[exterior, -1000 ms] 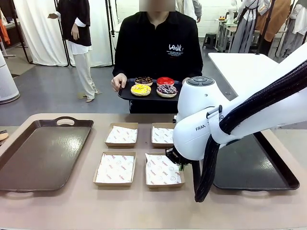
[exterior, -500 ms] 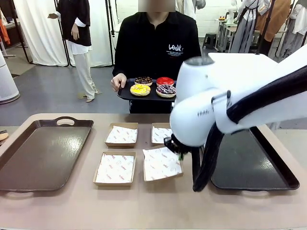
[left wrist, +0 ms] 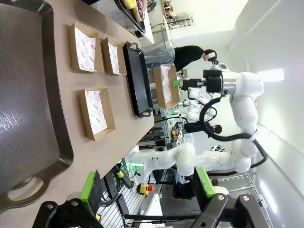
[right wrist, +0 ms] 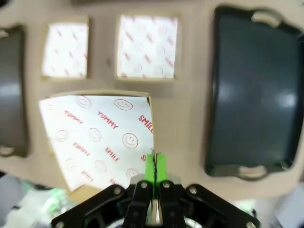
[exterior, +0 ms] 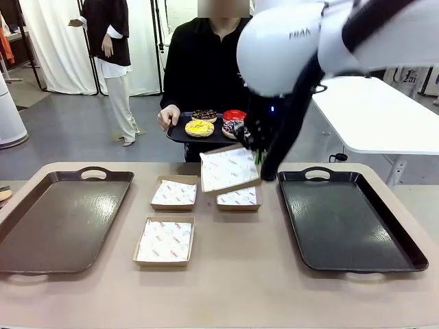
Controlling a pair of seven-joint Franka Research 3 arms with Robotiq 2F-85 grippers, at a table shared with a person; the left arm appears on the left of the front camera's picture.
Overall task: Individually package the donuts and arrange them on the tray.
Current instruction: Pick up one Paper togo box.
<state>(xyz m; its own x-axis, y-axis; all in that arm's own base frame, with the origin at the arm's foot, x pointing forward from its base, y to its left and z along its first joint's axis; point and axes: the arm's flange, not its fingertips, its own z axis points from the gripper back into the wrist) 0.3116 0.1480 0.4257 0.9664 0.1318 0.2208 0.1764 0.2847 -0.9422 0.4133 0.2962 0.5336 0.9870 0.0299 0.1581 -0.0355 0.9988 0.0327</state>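
Barely begun: the right claw (right wrist: 154, 165), pinched shut on the edge of one lined box (exterior: 230, 168), holds it aloft at frame centre just below the four donuts (exterior: 199, 127) on the person's tray (exterior: 177, 136), none boxed yet, left claw (left wrist: 147, 186) wide and empty.

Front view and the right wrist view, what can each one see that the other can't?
Front view's own: a person holding a small tray with four donuts. Right wrist view's own: the right gripper up close, shut on the edge of a paper-lined box, and the red words YUMMY and SMILE on the paper. Both: that box held above the table, other boxes lying on it, and the black tray.
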